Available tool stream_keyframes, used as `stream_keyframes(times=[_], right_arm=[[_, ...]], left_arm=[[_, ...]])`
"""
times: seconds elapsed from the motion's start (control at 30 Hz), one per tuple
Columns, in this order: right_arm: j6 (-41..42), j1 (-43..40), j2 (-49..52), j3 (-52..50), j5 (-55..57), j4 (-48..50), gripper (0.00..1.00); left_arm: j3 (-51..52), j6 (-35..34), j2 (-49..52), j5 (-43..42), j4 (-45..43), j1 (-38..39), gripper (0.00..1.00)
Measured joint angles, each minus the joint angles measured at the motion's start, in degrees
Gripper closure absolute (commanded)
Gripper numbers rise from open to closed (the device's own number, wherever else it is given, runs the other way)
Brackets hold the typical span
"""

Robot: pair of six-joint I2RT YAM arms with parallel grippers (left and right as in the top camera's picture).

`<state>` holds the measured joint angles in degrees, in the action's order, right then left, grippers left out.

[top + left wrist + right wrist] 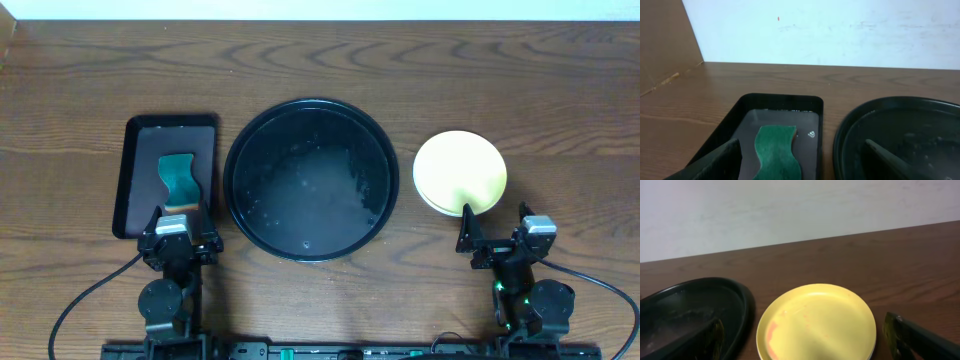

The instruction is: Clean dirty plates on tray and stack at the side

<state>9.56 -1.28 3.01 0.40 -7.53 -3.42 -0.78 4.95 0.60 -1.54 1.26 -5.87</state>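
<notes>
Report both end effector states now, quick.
Left end effector: open, holding nothing.
Right end effector: open, holding nothing.

far side of the table [320, 60] is open wood, easy passage. a bare lane runs between the tray [240, 150] and the plates [460, 172] on the right. on the left the small rectangular tray [135, 180] crowds the tray's rim; that gap looks too tight, perhaps.

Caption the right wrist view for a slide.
Red-smeared pale yellow plate beside the black tray on the wooden table, framed by the open right gripper.
</notes>
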Motion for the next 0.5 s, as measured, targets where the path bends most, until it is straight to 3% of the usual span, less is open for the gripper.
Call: stream_keyframes(times=[0.5], right_arm=[[0.0, 0.0, 0.0, 0.0, 0.0, 0.0, 0.01]], left_arm=[[0.0, 0.0, 0.0, 0.0, 0.0, 0.0, 0.24]])
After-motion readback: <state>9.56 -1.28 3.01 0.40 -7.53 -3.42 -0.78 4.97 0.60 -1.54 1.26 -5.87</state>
